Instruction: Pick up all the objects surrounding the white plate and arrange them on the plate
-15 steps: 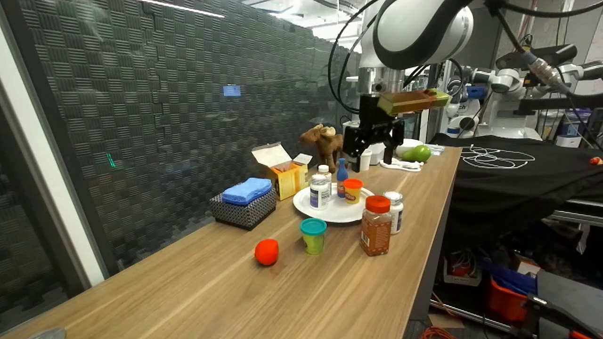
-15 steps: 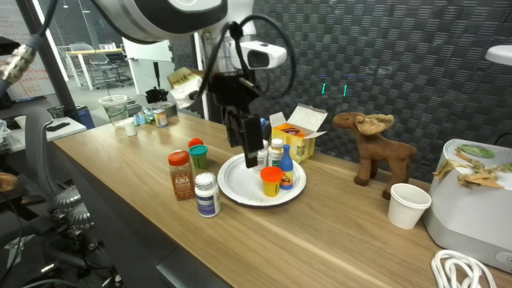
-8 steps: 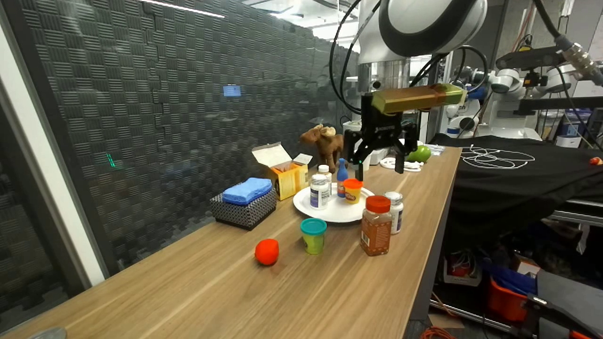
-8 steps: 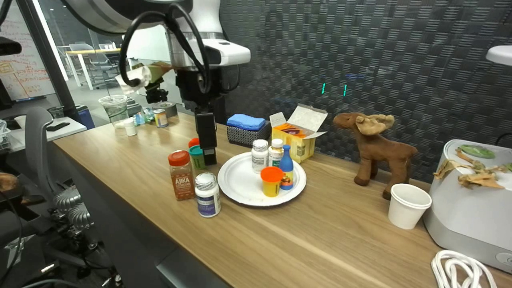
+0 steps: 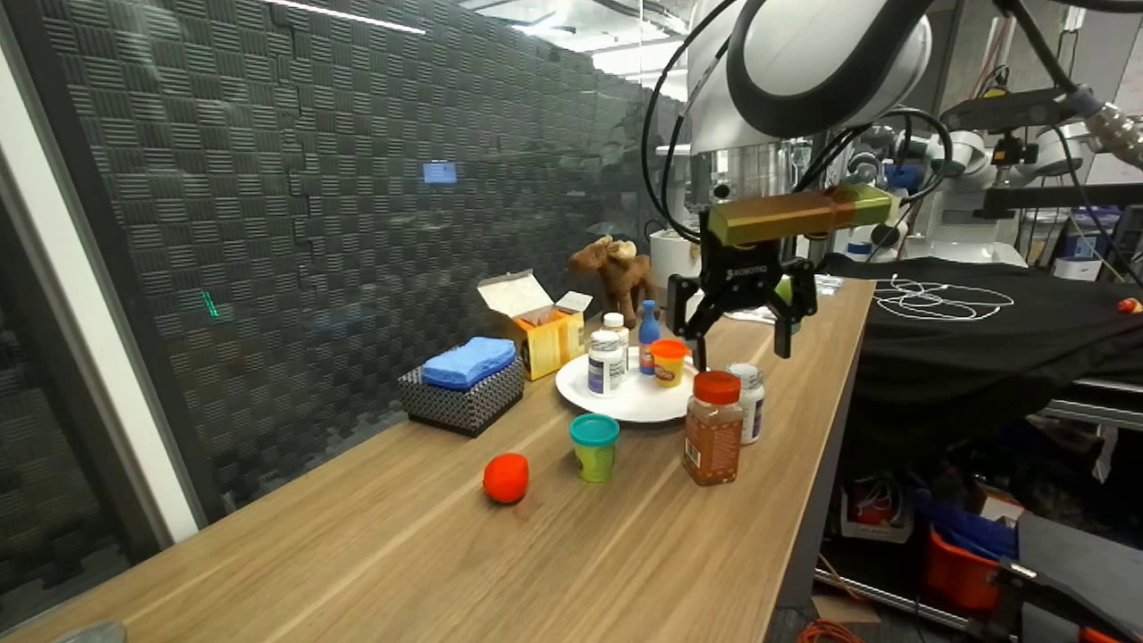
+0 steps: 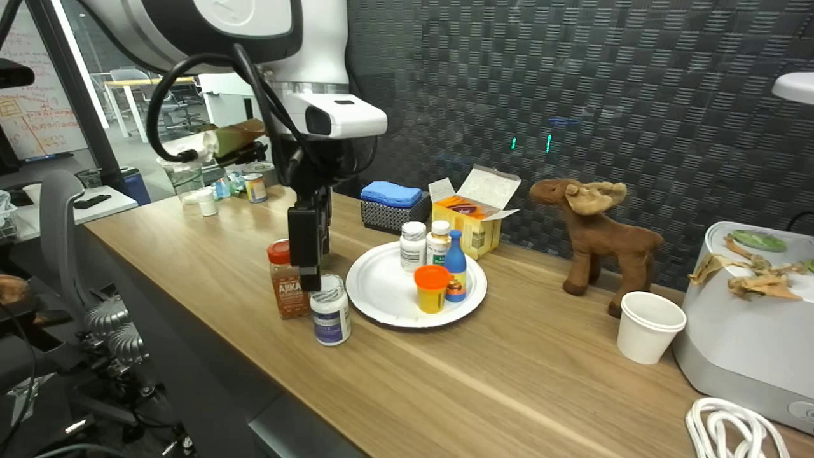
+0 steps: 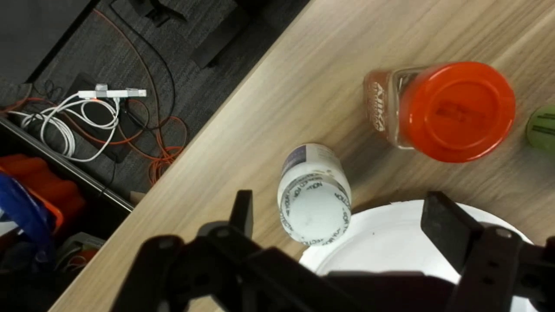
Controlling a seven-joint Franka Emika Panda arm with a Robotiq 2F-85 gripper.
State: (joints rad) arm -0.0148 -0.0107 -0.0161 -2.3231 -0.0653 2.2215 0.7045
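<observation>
My gripper [image 5: 741,350] is open and empty, hanging above the table near the loose bottle and the jar. In the wrist view the white-capped bottle [image 7: 314,212] shows between the spread fingers [image 7: 243,212], lower than them and nearer the left one. Beside it stands the brown red-lidded jar [image 5: 714,438]. The teal-lidded cup [image 5: 595,451] and the red ball [image 5: 505,478] sit farther along the table; my gripper hides them in an exterior view. On the white plate [image 6: 375,296] stand two white bottles [image 6: 413,248], a blue bottle [image 6: 455,264] and an orange-lidded tub [image 6: 432,292].
Behind the plate are an open yellow box [image 6: 477,229] and a dark box with a blue cloth [image 6: 391,194] on it. A toy moose [image 6: 594,235], white paper cups [image 6: 648,331] and a white cord [image 6: 731,426] lie along the table. The table's edge runs close to the bottle.
My open gripper has moved away from above the plate toward the loose bottle and jar, and it hangs lower now. The objects on the table have stayed in place.
</observation>
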